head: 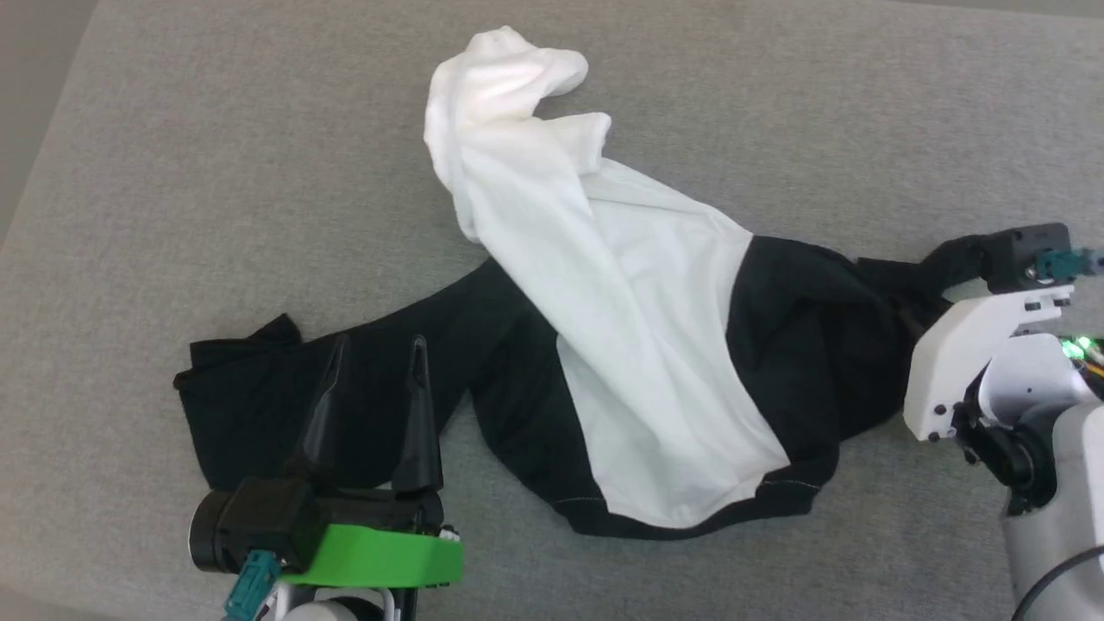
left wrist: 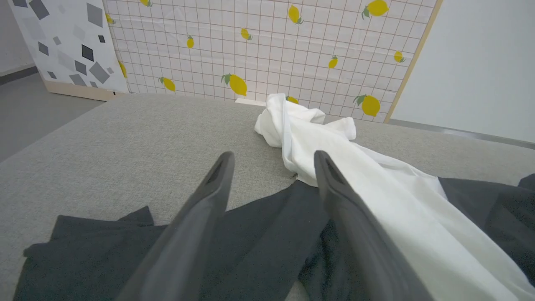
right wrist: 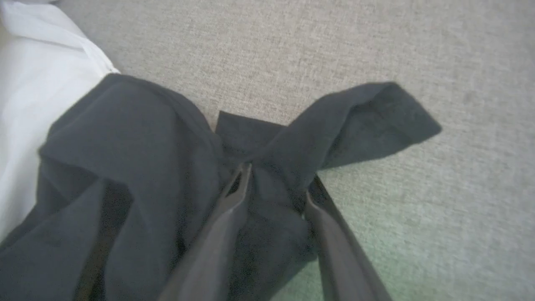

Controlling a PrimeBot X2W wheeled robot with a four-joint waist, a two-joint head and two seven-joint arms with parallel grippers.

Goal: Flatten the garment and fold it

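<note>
Head view: garment crumpled; flattening step. At one sleeve end, right gripper closing on cloth; over opposite sleeve, left gripper fingers apart. Next, likely: close left, pull sleeves apart.

Left end effector spread, right one closing

Buried in bunched black sleeve cloth of garment: fingertips of right hand; pad contact not discernible. Cut off by right and bottom edges of head view: right arm. Cut off by same bottom edge: wrist behind left hand. Slightly blurred in right wrist view: sleeve cuff. Cut off at left and bottom edges there: rest of garment.
</note>
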